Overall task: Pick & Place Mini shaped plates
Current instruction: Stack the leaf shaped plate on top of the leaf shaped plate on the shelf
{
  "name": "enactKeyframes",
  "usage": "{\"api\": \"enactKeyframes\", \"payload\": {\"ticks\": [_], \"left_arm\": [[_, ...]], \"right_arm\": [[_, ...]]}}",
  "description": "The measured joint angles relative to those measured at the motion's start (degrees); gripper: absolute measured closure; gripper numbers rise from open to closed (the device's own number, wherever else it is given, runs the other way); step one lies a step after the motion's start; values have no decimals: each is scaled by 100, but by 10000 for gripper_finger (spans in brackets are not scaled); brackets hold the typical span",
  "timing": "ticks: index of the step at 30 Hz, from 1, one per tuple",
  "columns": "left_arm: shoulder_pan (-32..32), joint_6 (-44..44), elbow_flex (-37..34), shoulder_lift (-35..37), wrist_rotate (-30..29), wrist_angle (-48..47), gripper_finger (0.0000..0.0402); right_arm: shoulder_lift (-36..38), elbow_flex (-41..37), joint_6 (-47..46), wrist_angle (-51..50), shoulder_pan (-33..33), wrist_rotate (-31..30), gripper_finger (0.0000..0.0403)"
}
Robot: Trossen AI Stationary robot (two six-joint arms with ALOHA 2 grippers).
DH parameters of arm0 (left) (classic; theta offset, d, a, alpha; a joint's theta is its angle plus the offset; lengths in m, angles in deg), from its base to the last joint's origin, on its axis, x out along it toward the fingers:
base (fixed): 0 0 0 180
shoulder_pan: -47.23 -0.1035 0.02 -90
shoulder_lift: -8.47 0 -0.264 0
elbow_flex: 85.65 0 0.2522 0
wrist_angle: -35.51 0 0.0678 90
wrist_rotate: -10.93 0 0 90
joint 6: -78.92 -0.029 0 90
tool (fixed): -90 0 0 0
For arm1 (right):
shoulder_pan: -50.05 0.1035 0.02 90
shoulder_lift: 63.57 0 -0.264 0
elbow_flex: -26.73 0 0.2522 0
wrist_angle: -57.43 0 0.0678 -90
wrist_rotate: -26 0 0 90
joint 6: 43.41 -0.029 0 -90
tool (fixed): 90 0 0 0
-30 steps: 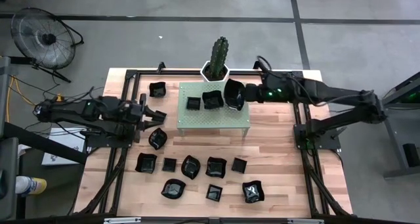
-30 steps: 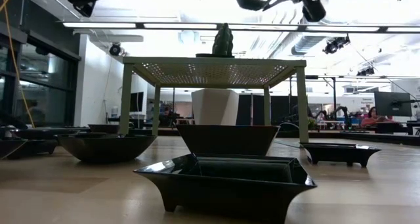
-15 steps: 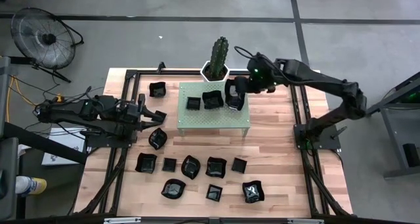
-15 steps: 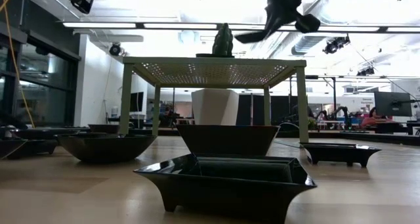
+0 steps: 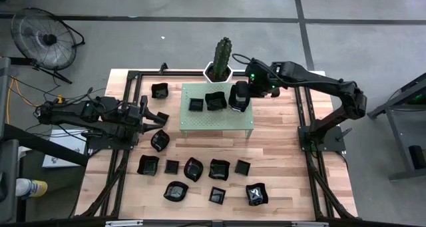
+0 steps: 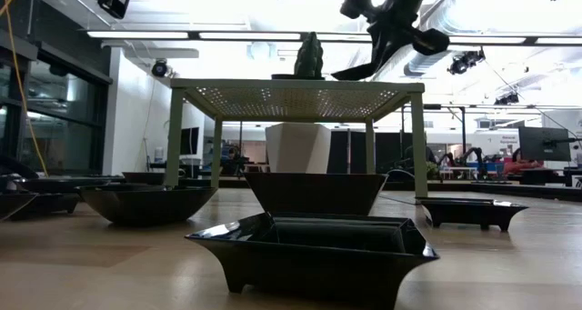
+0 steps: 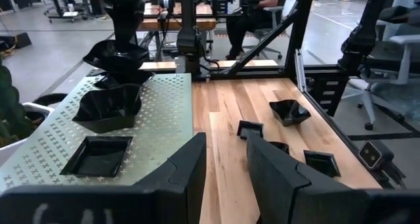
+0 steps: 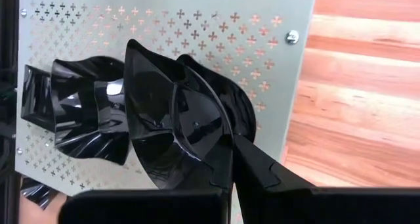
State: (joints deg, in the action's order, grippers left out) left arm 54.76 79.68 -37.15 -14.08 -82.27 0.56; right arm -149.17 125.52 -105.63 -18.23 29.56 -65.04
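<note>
My right gripper [image 5: 239,94] hangs over the right part of the pale green perforated stand [image 5: 219,118], shut on a glossy black mini plate [image 8: 170,112]. In the low view that plate [image 6: 362,69] is tilted just above the stand's top. A square plate [image 5: 196,104] and a wavy plate [image 5: 215,100] rest flat on the stand. Several more black plates [image 5: 193,168] lie on the wooden table in front of it. My left gripper [image 7: 226,161] is open and waits at the table's left side, touching nothing. My right gripper pinches the plate's raised rim [image 8: 226,135] between its two fingers, one finger [image 8: 213,168] on the inner face, the other on the outer. The fingers come from above, pointing down. The plate is lifted clear and hangs tilted below them over the stand.
A cactus in a white pot [image 5: 220,62] stands right behind the stand. One plate [image 5: 159,90] lies left of the stand, another [image 5: 160,140] near its front left leg. Black frame rails [image 5: 307,130] run along both table sides. Bare wood lies right of the stand.
My right gripper has kept the plate over the stand's right part and has come down: in the low view the plate has sunk from the picture's top to just above the stand. The gripper has tipped to point downward. The left arm has kept still.
</note>
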Motion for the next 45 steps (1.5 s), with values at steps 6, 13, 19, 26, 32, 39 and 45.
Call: {"api": "enactKeyframes", "payload": {"ticks": [6,13,19,26,32,39,45], "left_arm": [[0,291,0,0,-63,-1,293],[0,286,0,0,-61,2,293],[0,273,0,0,-35,0,293],[0,292,0,0,-33,2,293],[0,527,0,0,-94,4,293],[0,572,0,0,-172,9,293],[0,572,0,0,-177,8,293]], "right_arm": [[-23,-98,-263,-6,171,-160,403],[-26,-402,-600,118,397,-320,403],[-26,-424,-641,500,456,-488,403],[-26,-424,-755,468,454,-695,403],[-26,-424,-988,459,547,-742,402],[-24,-424,-1233,372,718,-1246,402],[-28,-424,-1235,370,741,-1238,402]]}}
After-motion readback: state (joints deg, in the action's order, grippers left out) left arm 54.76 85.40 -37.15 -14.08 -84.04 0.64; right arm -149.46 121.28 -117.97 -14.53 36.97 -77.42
